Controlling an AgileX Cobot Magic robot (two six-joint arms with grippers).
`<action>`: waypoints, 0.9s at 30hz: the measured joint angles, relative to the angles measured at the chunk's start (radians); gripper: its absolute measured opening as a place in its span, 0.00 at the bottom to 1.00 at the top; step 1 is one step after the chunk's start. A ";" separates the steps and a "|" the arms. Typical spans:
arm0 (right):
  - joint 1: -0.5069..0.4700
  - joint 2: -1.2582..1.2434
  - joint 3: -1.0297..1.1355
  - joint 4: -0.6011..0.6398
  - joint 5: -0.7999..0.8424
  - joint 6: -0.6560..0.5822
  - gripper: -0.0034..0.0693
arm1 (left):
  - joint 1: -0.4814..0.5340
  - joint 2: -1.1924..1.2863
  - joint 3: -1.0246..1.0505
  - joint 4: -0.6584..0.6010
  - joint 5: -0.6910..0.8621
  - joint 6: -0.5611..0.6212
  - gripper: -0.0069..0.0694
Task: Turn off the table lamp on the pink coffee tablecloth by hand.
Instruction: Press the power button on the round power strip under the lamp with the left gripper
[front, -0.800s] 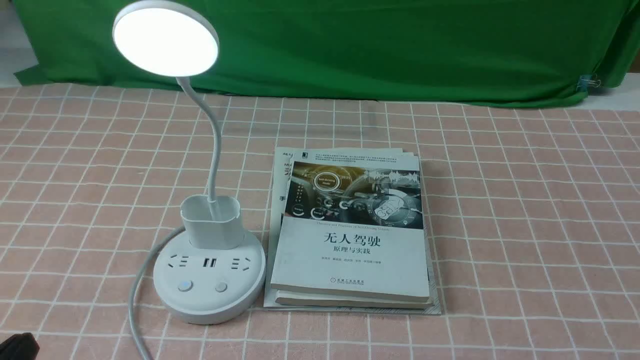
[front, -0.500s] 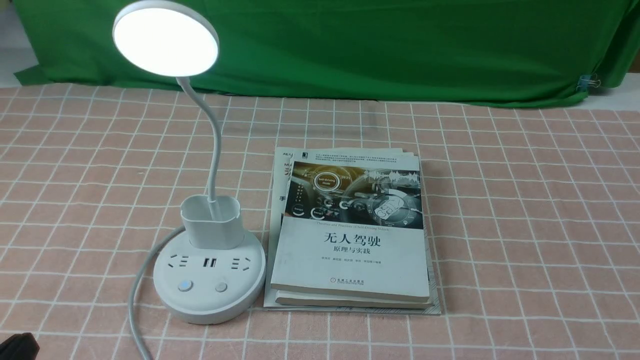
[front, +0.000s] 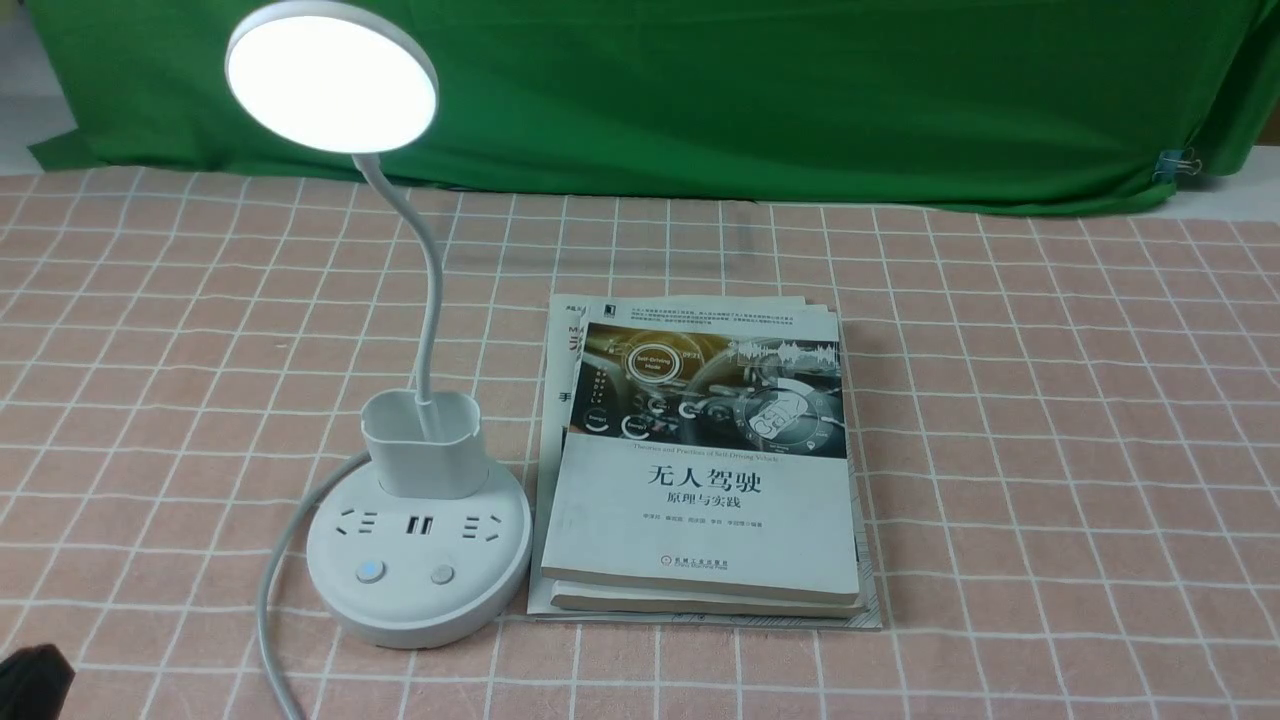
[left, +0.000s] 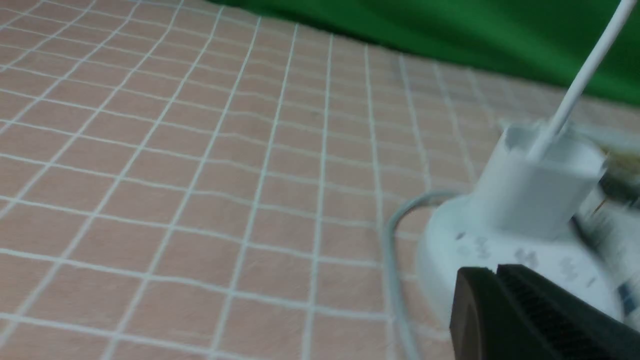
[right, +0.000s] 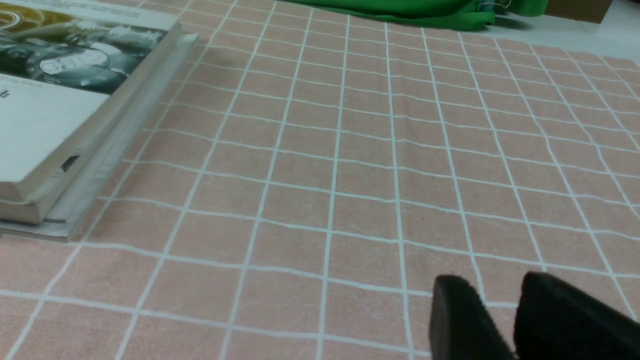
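Observation:
The white table lamp (front: 420, 585) stands on the pink coffee tablecloth (front: 1000, 400), left of centre. Its round head (front: 330, 85) is lit. The base carries two buttons (front: 370, 572), and the left one glows bluish. My left gripper (front: 35, 680) shows as a black tip at the bottom left corner, short of the base. In the left wrist view it (left: 492, 272) is shut and empty, close in front of the blurred lamp base (left: 500, 245). My right gripper (right: 495, 285) hovers low over bare cloth with a narrow gap between its fingers, holding nothing.
A stack of books (front: 700, 480) lies right beside the lamp base and also shows in the right wrist view (right: 60, 100). The lamp's white cable (front: 275, 560) curves off the base toward the front edge. A green backdrop cloth (front: 750, 90) hangs behind.
The black tip of my left gripper has shifted slightly upward at the bottom left corner of the front view. The lamp stays lit and nothing else has moved.

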 joint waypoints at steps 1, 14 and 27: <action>0.000 0.000 0.000 0.000 0.000 0.000 0.38 | 0.000 0.000 0.000 -0.013 -0.007 -0.011 0.10; 0.000 0.000 0.000 0.000 0.000 0.000 0.38 | 0.000 0.000 0.000 -0.335 -0.237 -0.094 0.10; 0.000 0.000 0.000 0.000 0.000 0.000 0.38 | 0.000 0.437 -0.415 -0.221 0.358 -0.037 0.10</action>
